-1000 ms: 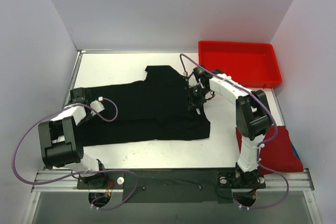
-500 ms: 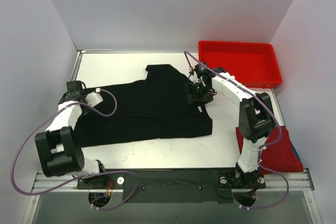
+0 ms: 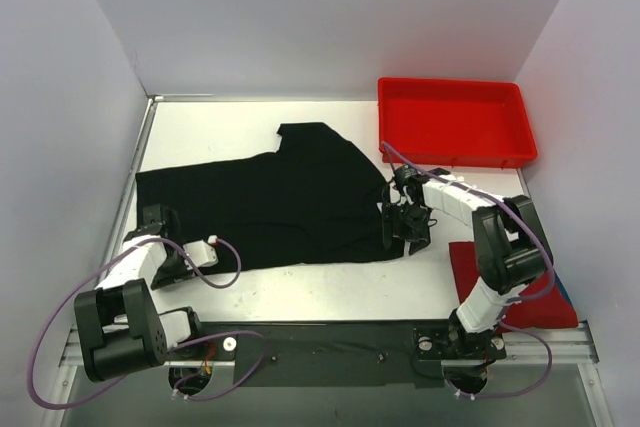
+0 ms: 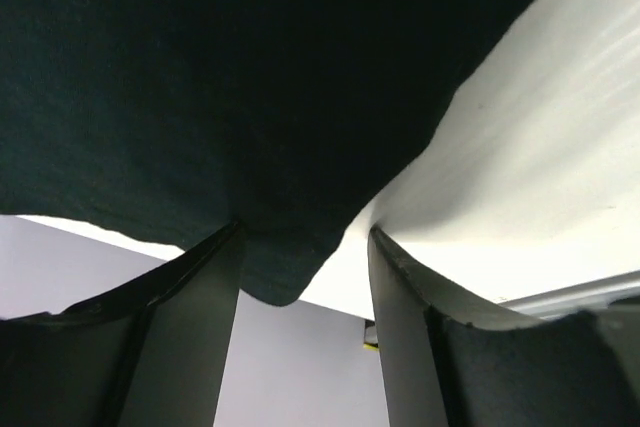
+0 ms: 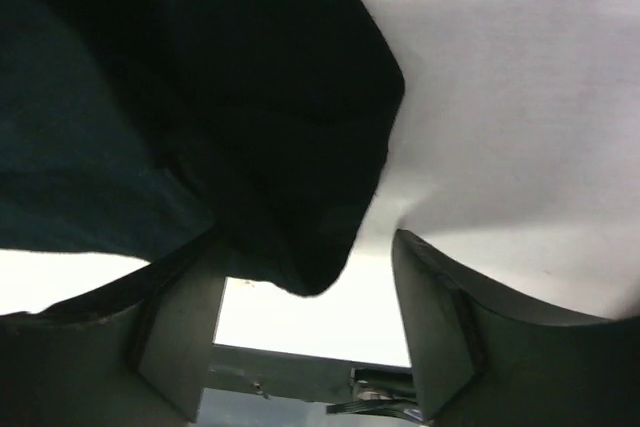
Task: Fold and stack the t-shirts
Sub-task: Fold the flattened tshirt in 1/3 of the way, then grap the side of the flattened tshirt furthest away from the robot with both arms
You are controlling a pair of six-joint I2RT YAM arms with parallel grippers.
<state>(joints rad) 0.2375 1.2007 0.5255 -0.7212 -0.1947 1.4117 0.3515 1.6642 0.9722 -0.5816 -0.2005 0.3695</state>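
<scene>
Seeing both pincers down at the near edge of the large plain black cloth t-shirt (image 3: 270,202), one at each corner. On the left pincer (image 4: 305,237) the fingers (image 4: 185,302) are spread, not pressed together; the shirt's rounded corner sits in the gap and the cloth's edges meet both fingertips, but we can't tell whether they bear on it. Same on the right pincer (image 5: 305,247): spread, with a doubled-over corner of black cloth lying in the gap and the white flat tabletop (image 5: 520,97) showing beside and past that corner. From the overhead camera we see the black shirt laid out flat on that tabletop. It spans the whole stretch between the two pincers and runs away from both toward the far side, with one sleeve sticking out on the far edge, nearer the right pincer than the left. The plain red cloth t-shirt (image 3: 535,287) lies flat as a rough rectangle outboard of the right pincer and nearer the bases, apart from the black one; the right arm's lower links cross over its inboard edge. The rigid red rectangular plastic tray (image 3: 455,127) sits beyond the right pincer on the far side, near the black shirt's far right edge. The two shirts are not stacked.
</scene>
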